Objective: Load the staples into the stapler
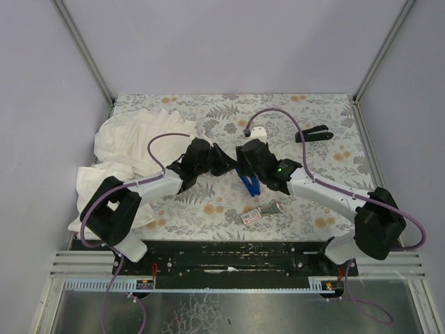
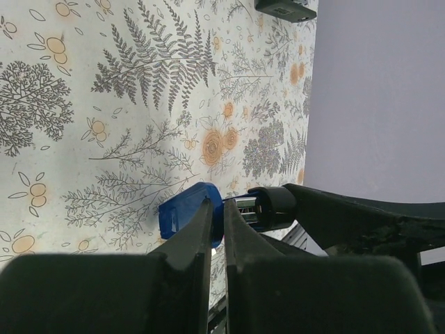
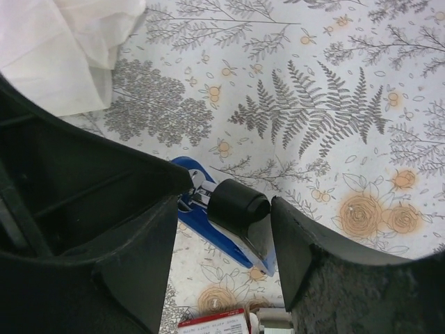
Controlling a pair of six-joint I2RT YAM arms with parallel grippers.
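The blue and black stapler (image 1: 250, 184) is held between both arms over the middle of the table. My left gripper (image 1: 228, 164) is shut on the rounded blue end (image 2: 181, 212) of the stapler, its fingertips (image 2: 217, 203) pinching the thin edge. My right gripper (image 1: 249, 170) is closing around the stapler's black top (image 3: 240, 205), which is raised off the blue base (image 3: 215, 236) and shows the metal channel. The small white staples box with a red label (image 1: 252, 216) and a silvery strip (image 1: 272, 207) lie just in front; the box edge also shows in the right wrist view (image 3: 212, 324).
A large white cloth (image 1: 132, 139) lies crumpled on the left side of the floral table cover. A small black object (image 1: 314, 133) lies at the back right. Grey walls stand on the left, back and right sides.
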